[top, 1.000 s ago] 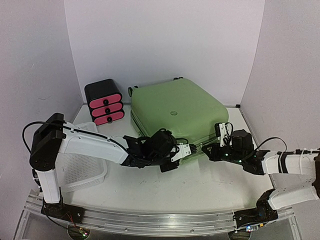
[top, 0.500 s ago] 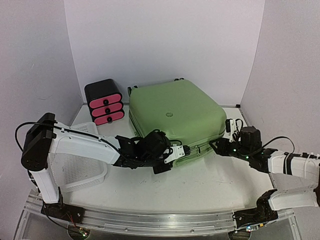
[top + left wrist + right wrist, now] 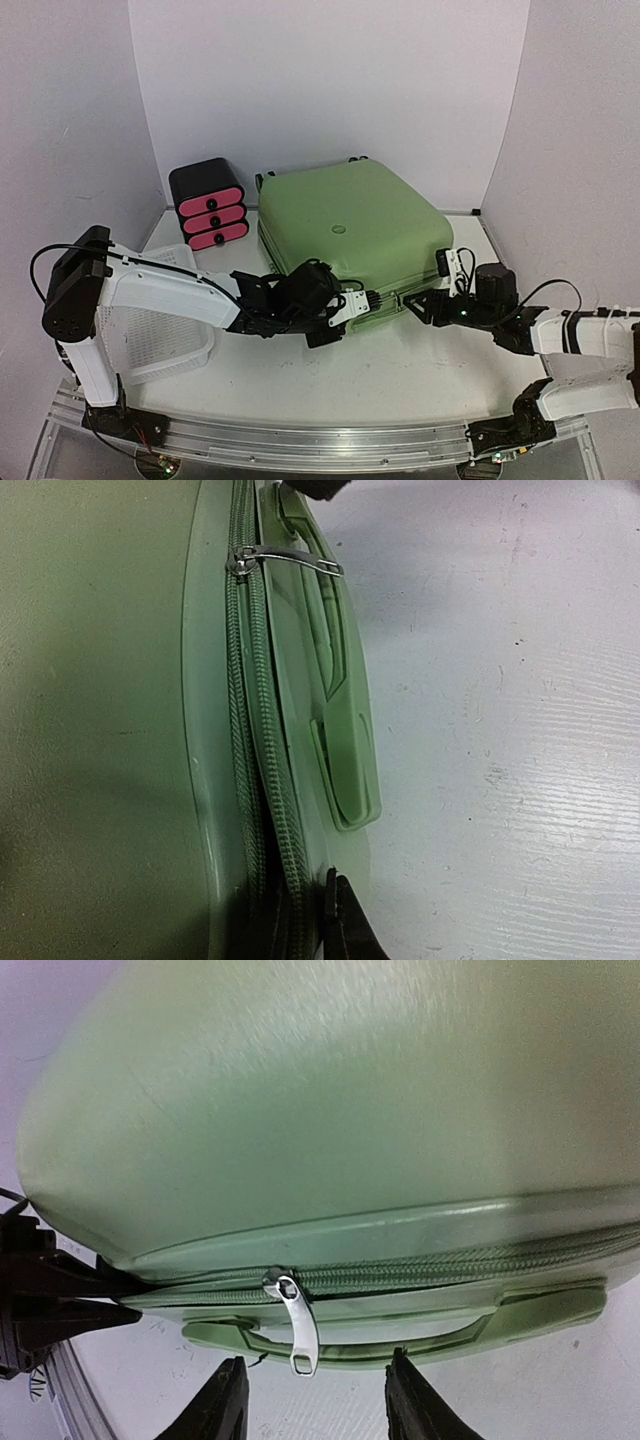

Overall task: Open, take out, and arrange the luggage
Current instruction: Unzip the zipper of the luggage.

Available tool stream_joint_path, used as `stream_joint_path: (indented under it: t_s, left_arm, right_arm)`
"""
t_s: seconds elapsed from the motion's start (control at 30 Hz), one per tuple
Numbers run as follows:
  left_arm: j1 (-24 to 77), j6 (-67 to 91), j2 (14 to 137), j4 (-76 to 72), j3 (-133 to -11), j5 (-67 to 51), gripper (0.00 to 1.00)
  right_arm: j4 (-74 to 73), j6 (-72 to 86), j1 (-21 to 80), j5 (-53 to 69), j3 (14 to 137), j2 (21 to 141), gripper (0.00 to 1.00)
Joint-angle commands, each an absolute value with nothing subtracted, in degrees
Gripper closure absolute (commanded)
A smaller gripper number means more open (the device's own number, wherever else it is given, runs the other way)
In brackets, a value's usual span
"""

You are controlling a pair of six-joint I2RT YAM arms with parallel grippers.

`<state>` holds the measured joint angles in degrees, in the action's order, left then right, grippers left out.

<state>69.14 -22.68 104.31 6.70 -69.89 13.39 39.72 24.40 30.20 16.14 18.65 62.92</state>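
Two tools at the zipper seam (image 3: 450, 1270) of the light-green hard-shell suitcase (image 3: 350, 220): left tool (image 3: 385, 297) pinched together, right tool (image 3: 316, 1360) spread apart, silver zipper pull (image 3: 297, 1325) dangling in its gap.

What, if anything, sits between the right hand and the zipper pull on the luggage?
Nothing visible. The open right hand faces the silver zipper pull, which hangs free over the side handle of the luggage. The left hand sits at the zipper seam off to one side, out of the path.
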Motion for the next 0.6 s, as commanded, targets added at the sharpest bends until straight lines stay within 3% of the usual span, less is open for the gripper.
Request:
stream_joint_path:
  t_s: [0.0, 0.57]
  left_arm:
    - [68.9, -20.5, 99.5, 6.0, -71.2, 16.5, 1.00]
    - [68.9, -20.8, 99.8, 6.0, -71.6, 16.5, 1.00]
  right_arm:
    - [50.5, 29.3, 30.4, 20.8, 17.8, 67.4, 0.56]
    - [68.8, 39.1, 30.4, 23.6, 14.8, 77.5, 0.62]
